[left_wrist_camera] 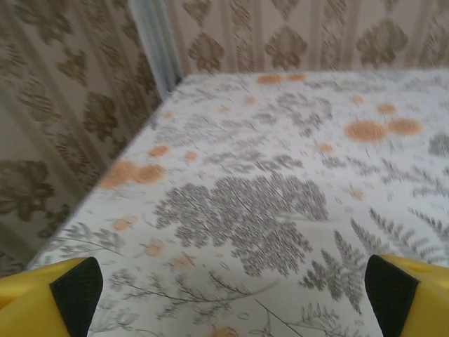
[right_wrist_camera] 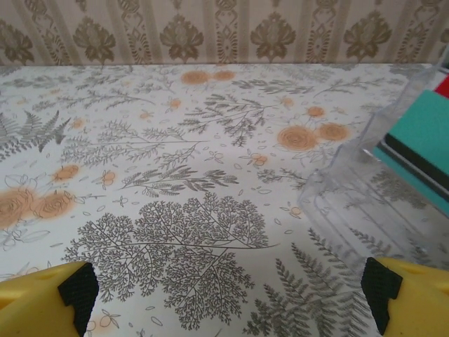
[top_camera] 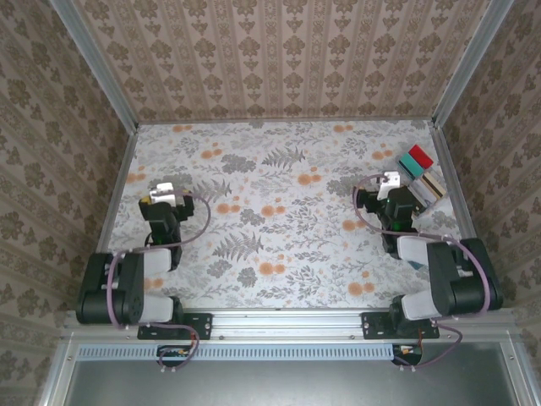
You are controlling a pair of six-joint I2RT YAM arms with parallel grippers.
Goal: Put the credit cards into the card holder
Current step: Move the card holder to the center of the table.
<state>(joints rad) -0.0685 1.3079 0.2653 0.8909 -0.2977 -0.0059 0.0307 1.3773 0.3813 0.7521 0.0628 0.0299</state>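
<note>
Plainly, both grippers hung low over the table (top_camera: 279,216) with their fingers spread. The left gripper (top_camera: 166,189) sat at the middle left, pointing toward the far wall. Its wrist camera showed its black pads (left_wrist_camera: 76,291) wide apart at the two lower corners, with floral cloth lying between them. The right gripper (top_camera: 390,180) sat at the right, aimed toward the far wall, and its own pads (right_wrist_camera: 78,291) stood equally wide apart over cloth. A clear tray (right_wrist_camera: 351,196) lay along the right wall, toward the far right corner, just beyond and to the right of the right gripper's fingers. In the right wrist view its near clear end came close to the right-hand pad without touching it, and lay outside the gap between the fingers. Inside the tray a red piece (top_camera: 420,156) stood at the far end, with a teal piece (right_wrist_camera: 421,130) next to it. Nearer than those was a row of thin pale, beige and dark slabs on edge, which looked like the credit cards (top_camera: 433,189), though they were too small to tell for sure. Those slabs lay to the right of the right gripper, near it but apart, and well apart from the left gripper across the table.
</note>
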